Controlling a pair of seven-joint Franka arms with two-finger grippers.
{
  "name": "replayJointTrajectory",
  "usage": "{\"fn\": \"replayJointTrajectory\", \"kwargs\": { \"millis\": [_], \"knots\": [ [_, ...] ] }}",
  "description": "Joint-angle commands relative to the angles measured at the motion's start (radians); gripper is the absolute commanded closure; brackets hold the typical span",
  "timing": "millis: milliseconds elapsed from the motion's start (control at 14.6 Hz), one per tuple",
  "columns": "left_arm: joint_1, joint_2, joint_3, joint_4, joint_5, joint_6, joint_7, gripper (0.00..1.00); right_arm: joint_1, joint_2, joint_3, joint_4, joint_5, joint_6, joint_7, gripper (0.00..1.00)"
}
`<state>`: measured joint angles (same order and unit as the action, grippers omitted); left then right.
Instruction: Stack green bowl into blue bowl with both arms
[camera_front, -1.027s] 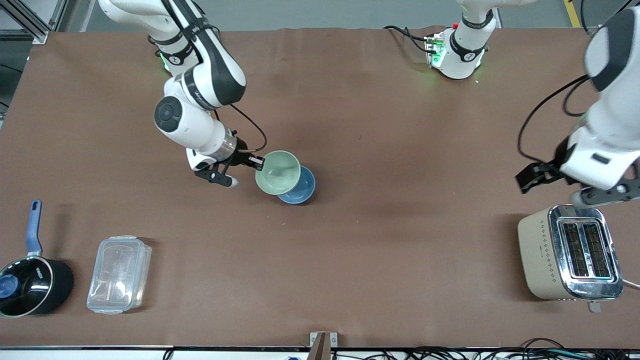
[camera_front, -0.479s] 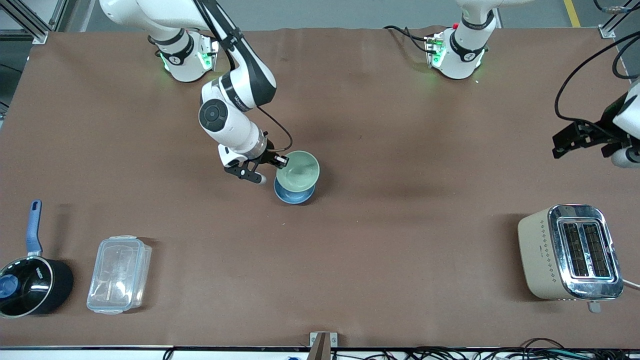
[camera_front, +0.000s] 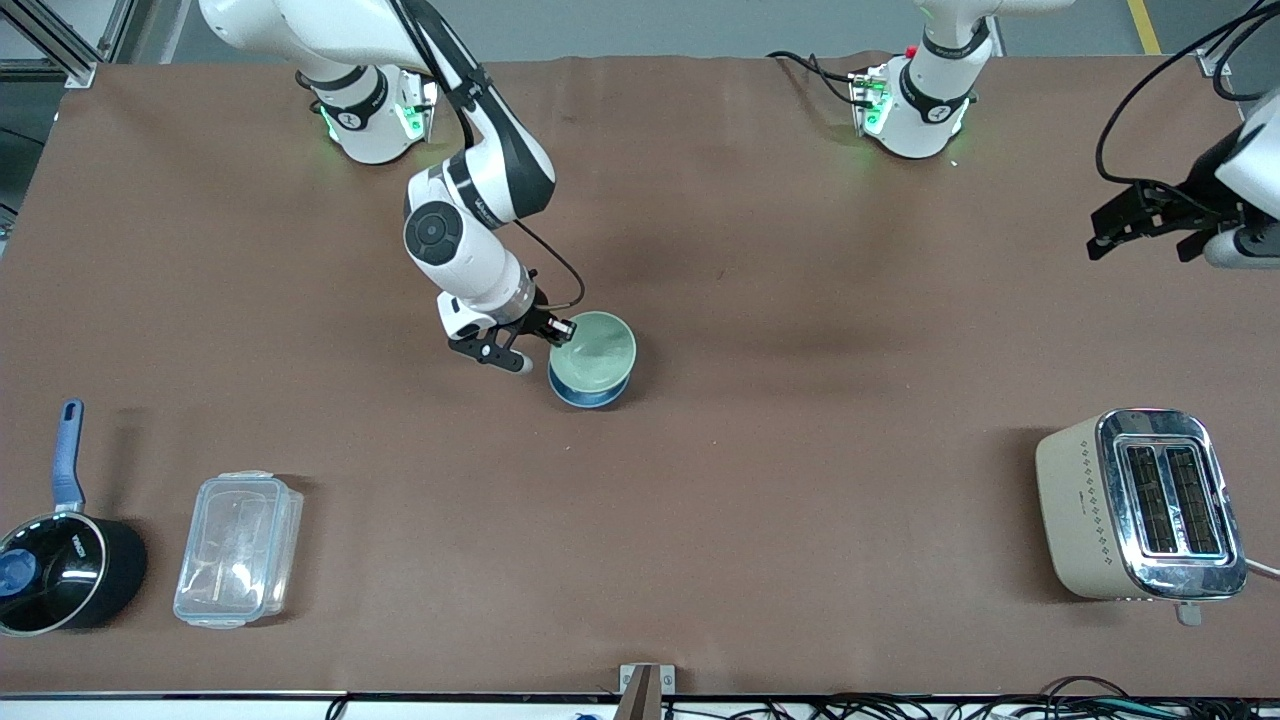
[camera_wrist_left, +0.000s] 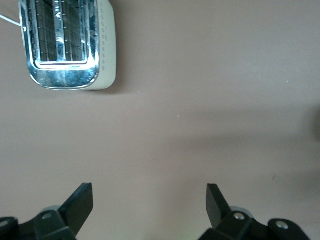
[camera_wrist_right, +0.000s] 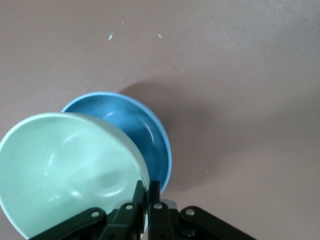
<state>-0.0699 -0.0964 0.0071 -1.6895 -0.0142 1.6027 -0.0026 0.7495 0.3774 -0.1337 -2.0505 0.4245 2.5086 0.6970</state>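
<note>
Descent marks the front view: the right gripper (camera_front: 556, 331), pinching the rim of the glossy pale mint-green bowl (camera_front: 594, 353), has lowered it since a second ago almost onto the glossy sky-blue bowl (camera_front: 590, 393) mid-table, so release looks close. The left gripper (camera_front: 1150, 215) waits raised over the left arm's edge. In the left wrist view its fingers (camera_wrist_left: 80, 202) stand wide and empty. In the right wrist view the green bowl (camera_wrist_right: 70, 167) overlaps the blue bowl (camera_wrist_right: 145, 135).

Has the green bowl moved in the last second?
Yes. Held in the right gripper, the green bowl has shifted toward the left arm's end of the table and now sits squarely over the blue bowl, which stayed put.
</note>
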Motion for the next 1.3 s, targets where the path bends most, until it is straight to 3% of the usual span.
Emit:
{"fn": "replayJointTrajectory", "kwargs": {
  "millis": [0,274,616,822,959,1027,1096,1233],
  "knots": [
    [-0.008,-0.032,-0.018,-0.026,-0.012,-0.004,-0.007,0.00,0.008,0.014,-0.011,0.013,-0.020,0.019,0.022,0.98],
    [-0.007,-0.022,-0.030,-0.024,-0.012,0.023,-0.010,0.00,0.011,0.032,-0.011,0.012,-0.027,0.032,0.022,0.97],
    [-0.008,-0.005,-0.032,-0.012,0.003,0.062,-0.016,0.00,0.010,0.034,-0.011,0.010,-0.067,0.027,0.018,0.84],
    [-0.005,-0.006,-0.030,-0.010,0.026,0.062,-0.017,0.00,0.004,0.031,-0.011,0.010,-0.069,0.015,0.016,0.59],
    [-0.005,-0.005,-0.032,-0.012,0.062,0.062,-0.019,0.00,-0.001,-0.021,-0.021,0.010,-0.069,-0.038,0.018,0.18],
    [-0.005,-0.005,-0.032,-0.010,0.063,0.062,-0.019,0.00,-0.001,-0.073,-0.049,0.012,-0.072,-0.078,0.018,0.07],
    [-0.002,-0.005,-0.030,-0.010,0.063,0.062,-0.016,0.00,-0.001,-0.128,-0.076,0.012,-0.085,-0.117,0.016,0.01],
    [0.002,-0.005,-0.023,-0.010,0.062,0.060,-0.001,0.00,-0.001,-0.248,-0.147,0.018,-0.192,-0.213,0.013,0.00]
  ]
}}
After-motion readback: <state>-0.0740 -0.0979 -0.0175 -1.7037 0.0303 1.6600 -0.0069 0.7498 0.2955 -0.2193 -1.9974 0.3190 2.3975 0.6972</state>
